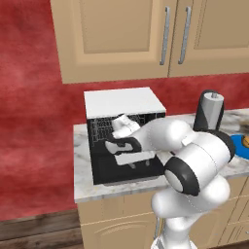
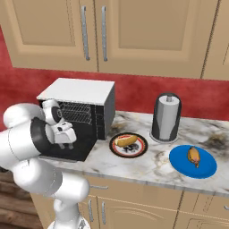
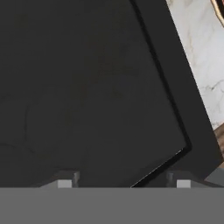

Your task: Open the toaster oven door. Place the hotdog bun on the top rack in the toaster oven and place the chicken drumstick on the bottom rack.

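While the toaster oven (image 2: 78, 96) stands at the counter's end, its door (image 3: 87, 96) lies folded down, both racks exposed. Gripper (image 3: 124, 181) just above the door glass: fingertips apart, nothing between them. Bun plate (image 2: 129, 146) beside oven; drumstick plate (image 2: 192, 161) farther along. Risk: withdrawing hand may snag the door.

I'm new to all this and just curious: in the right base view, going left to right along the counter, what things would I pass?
toaster oven → black plate with hotdog bun → paper towel holder → blue plate with chicken drumstick
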Controlling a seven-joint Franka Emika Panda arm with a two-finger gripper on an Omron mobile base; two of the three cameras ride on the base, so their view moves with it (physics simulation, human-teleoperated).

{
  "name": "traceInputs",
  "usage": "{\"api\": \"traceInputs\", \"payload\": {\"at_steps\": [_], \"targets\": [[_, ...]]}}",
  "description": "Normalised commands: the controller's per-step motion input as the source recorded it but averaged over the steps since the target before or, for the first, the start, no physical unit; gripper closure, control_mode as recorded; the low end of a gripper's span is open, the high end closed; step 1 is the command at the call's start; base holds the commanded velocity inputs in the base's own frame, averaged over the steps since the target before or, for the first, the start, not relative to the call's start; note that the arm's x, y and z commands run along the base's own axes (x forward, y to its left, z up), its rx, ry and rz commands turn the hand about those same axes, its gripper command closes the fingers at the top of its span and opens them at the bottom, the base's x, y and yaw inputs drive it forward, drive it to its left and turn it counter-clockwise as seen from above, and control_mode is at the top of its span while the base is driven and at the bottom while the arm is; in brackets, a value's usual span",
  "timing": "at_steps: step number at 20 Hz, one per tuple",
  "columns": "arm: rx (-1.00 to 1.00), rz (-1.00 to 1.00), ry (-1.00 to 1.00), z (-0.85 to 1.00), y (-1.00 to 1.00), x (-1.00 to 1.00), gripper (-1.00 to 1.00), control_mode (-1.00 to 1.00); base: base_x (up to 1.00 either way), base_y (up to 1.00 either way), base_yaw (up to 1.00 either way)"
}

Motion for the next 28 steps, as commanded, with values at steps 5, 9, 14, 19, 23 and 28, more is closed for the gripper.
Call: {"api": "traceInputs", "payload": {"at_steps": [5, 9, 14, 19, 23, 28], "targets": [[0.01, 0.02, -0.25, 0.57, 0.00, 0.28, -1.00, -1.00, 0.00, 0.00, 0.00], [0.02, 0.04, -0.46, 0.18, 0.05, 0.53, -1.00, -1.00, 0.00, 0.00, 0.00], [0.00, 0.12, -0.62, -0.02, 0.01, 0.24, -1.00, -1.00, 0.00, 0.00, 0.00], [0.00, 0.14, -0.36, 0.12, 0.00, 0.63, -1.00, -1.00, 0.00, 0.00, 0.00], [0.00, 0.16, -0.01, 0.00, -0.02, 0.59, -1.00, -1.00, 0.00, 0.00, 0.00], [-0.01, 0.16, 0.00, 0.02, 0.19, 0.44, -1.00, -1.00, 0.00, 0.00, 0.00]]}}
